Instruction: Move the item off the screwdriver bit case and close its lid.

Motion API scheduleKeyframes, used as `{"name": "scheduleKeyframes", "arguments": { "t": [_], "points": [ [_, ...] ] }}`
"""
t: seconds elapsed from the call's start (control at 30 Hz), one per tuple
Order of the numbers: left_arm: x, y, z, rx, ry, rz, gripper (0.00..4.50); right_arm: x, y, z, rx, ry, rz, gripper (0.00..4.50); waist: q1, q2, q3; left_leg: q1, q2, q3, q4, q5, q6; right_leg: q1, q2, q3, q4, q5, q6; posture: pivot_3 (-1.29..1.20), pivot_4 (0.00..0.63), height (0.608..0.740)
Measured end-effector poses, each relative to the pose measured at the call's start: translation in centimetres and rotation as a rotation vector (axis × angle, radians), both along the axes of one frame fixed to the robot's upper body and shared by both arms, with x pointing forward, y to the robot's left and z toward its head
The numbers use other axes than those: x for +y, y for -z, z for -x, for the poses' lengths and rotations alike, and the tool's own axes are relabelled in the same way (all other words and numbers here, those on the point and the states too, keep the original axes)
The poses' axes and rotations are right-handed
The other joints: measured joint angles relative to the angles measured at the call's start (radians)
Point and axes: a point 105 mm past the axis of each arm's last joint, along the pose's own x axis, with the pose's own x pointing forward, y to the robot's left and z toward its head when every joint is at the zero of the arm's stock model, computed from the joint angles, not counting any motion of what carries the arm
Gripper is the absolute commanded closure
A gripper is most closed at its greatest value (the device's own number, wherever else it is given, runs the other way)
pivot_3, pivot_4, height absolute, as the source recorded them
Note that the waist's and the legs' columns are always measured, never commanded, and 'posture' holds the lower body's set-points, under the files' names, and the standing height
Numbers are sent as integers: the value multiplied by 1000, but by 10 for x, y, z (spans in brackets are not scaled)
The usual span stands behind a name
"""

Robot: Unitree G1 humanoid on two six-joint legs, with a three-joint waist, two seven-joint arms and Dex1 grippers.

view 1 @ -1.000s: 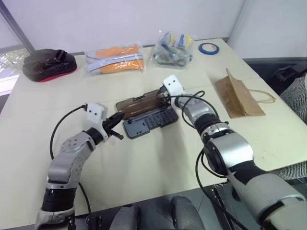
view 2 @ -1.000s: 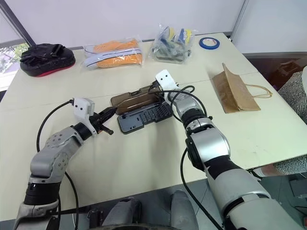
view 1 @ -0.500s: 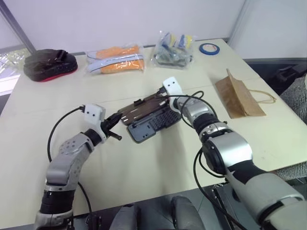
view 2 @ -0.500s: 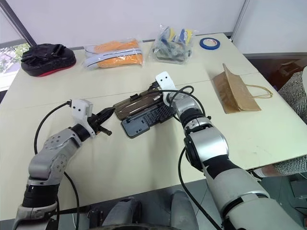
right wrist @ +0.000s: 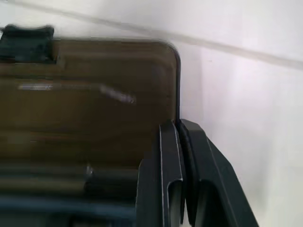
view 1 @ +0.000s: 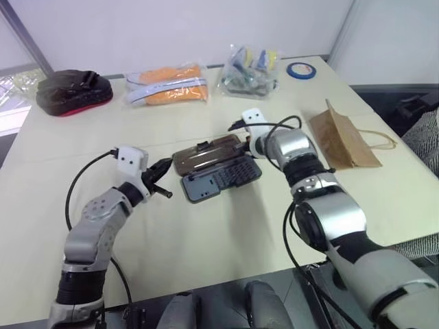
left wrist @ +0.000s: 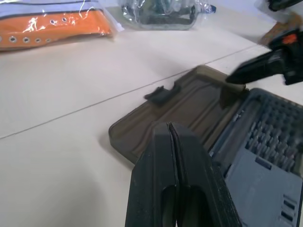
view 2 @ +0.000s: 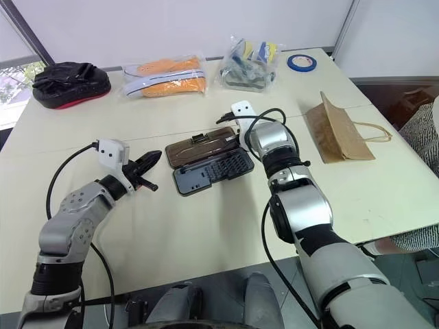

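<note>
The screwdriver bit case [view 1: 221, 181] lies open at the table's middle, its rows of bits showing. Its smoky-brown lid [view 1: 206, 155] lies behind the tray, flat on the table, latch tab on the far edge. My right gripper [right wrist: 177, 125] is shut and empty, just over the lid's right-hand edge near its corner. My left gripper [left wrist: 170, 126] is shut and empty, hovering just left of the case and pointing at it. The item, a brown paper bag [view 1: 343, 141], lies flat on the table to the right, apart from the case.
Along the far edge sit a black-and-red pouch [view 1: 72, 92], orange-filled clear packets [view 1: 166, 85], a clear bag of small things [view 1: 250, 68] and a blue tape roll [view 1: 299, 68]. A striped sleeve [view 1: 424, 140] shows at the right edge.
My right gripper went from open to shut and drew back to the right, its wrist turning. The lid settled flatter and the case slid slightly. The left arm stayed put.
</note>
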Motion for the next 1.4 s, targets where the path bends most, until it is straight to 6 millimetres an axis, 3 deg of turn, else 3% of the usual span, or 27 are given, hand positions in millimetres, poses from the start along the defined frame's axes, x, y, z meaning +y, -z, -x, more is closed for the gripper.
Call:
{"name": "scheduleKeyframes", "arguments": {
  "t": [0.27,0.47,0.83,1.1,1.23,1.4],
  "points": [
    [0,0,-3,3,6,-2,4500,-11,-4,36,116,-1,20,4441,-1,0,-1,0,0,0,0,0,0,0,0,0,1,0,0,0,150,740],
    [0,3,-4,15,12,-4,4500,-9,-5,47,144,-16,20,4441,-3,0,-1,0,0,1,0,0,0,-1,0,0,2,0,0,0,150,740],
    [1,4,-4,13,11,-10,4500,-3,-3,44,106,-15,2,4441,-5,0,-1,1,0,2,0,0,0,-2,0,1,3,0,0,0,150,740],
    [-1,3,-4,4,14,-9,4500,3,4,18,-7,70,-83,4441,-4,-1,-1,3,0,3,0,0,0,-3,0,2,9,0,0,0,150,740],
    [-1,3,-4,4,14,-9,4500,6,-4,12,-42,105,-241,4441,-4,-1,-1,-1,0,3,0,0,-1,-6,0,2,10,0,0,0,150,740],
    [-1,3,-4,4,14,-9,4500,12,-9,13,-57,29,-243,4441,-4,0,-1,-1,0,3,0,0,0,-6,0,2,10,0,0,0,150,740]
  ]
}}
